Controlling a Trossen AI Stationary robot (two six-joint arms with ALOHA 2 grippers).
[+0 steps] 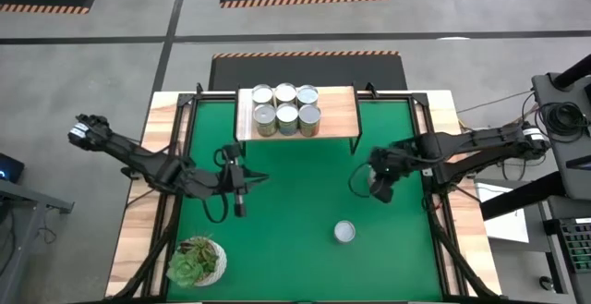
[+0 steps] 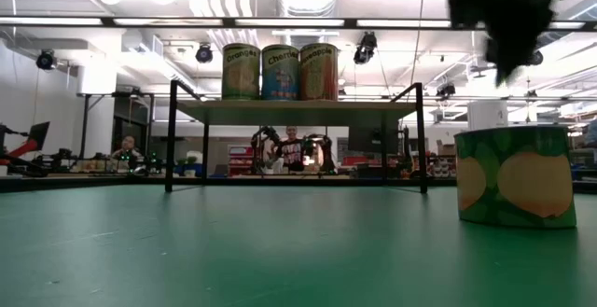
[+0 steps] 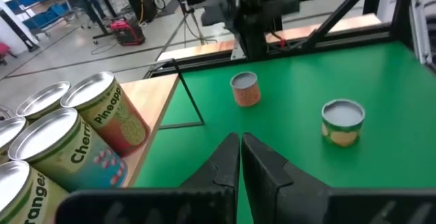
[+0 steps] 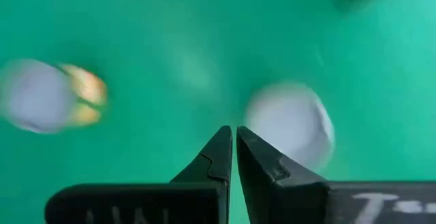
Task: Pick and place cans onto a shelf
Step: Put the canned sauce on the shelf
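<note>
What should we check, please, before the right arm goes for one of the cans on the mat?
1. Right gripper open for a grasp: not ok, shut.
2. Right gripper lined up over a can: cannot tell.
3. Loose cans upright on the mat: ok, both.
4. Free room on the shelf: ok, bare board beside the six shelved cans.
5. Left gripper out of the way: ok, shut, apart from the loose cans.
</note>
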